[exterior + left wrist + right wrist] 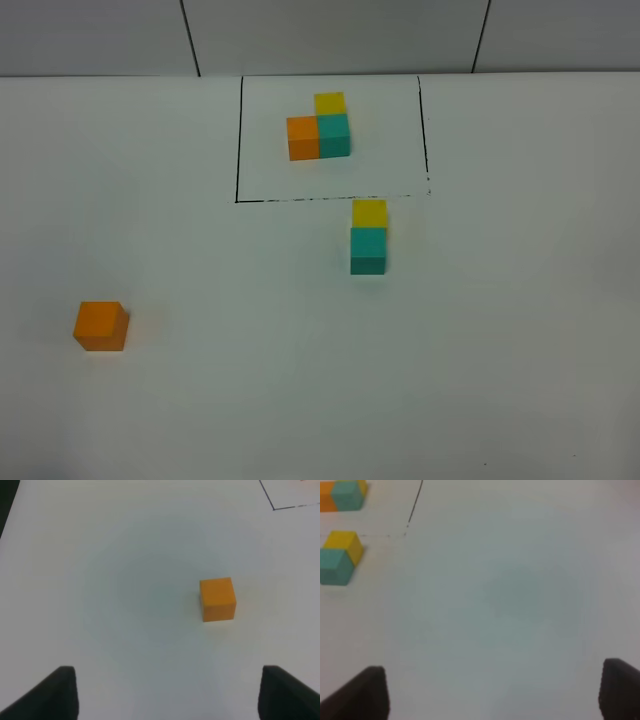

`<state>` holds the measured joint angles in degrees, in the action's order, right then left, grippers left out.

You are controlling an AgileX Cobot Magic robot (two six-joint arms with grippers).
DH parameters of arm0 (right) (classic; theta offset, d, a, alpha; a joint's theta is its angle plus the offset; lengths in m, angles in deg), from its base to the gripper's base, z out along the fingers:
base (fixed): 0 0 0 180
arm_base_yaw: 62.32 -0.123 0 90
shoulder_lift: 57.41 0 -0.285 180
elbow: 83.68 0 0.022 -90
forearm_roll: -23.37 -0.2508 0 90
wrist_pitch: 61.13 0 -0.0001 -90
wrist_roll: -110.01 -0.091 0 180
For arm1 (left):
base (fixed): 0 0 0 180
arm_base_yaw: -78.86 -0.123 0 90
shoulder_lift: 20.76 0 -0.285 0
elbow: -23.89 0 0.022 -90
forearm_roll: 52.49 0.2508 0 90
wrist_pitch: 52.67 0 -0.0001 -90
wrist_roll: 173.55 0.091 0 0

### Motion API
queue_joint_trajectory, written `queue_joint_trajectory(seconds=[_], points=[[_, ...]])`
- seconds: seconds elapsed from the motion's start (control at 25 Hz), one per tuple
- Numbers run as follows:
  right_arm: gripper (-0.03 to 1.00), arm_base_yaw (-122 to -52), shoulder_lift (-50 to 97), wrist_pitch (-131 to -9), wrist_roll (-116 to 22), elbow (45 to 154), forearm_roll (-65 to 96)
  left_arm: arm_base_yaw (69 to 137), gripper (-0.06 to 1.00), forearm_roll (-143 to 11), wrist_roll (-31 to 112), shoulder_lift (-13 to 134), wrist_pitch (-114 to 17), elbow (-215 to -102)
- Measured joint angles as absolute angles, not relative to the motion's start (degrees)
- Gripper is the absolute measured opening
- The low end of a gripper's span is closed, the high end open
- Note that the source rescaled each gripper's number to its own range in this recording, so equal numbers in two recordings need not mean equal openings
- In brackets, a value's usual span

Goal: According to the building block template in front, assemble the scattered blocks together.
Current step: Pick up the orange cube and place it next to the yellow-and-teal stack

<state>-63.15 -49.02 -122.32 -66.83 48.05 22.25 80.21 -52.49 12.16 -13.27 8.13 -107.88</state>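
On the table (500, 380), the template (319, 125) sat framed. Just outside its frame, yellow block (369, 212) touched teal block (368, 250); orange block (100, 326) lay well away. My left gripper (167, 695) and right gripper (495, 695) stood wide, empty. Next, I judged: bring orange beside teal.

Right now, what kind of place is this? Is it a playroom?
Probably a robot practice table, not a playroom. The plain white table has a black-line frame around a three-cube model, loose cubes lie outside it, and the left gripper hangs open, facing the orange cube.
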Motion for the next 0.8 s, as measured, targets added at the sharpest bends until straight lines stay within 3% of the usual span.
queue_joint_trajectory(seconds=[0.8], points=[[0.71,-63.2,-49.0,-122.3,-66.9,48.0,22.6,80.2,0.72,-52.5,12.2,-13.3,8.1,-107.9]])
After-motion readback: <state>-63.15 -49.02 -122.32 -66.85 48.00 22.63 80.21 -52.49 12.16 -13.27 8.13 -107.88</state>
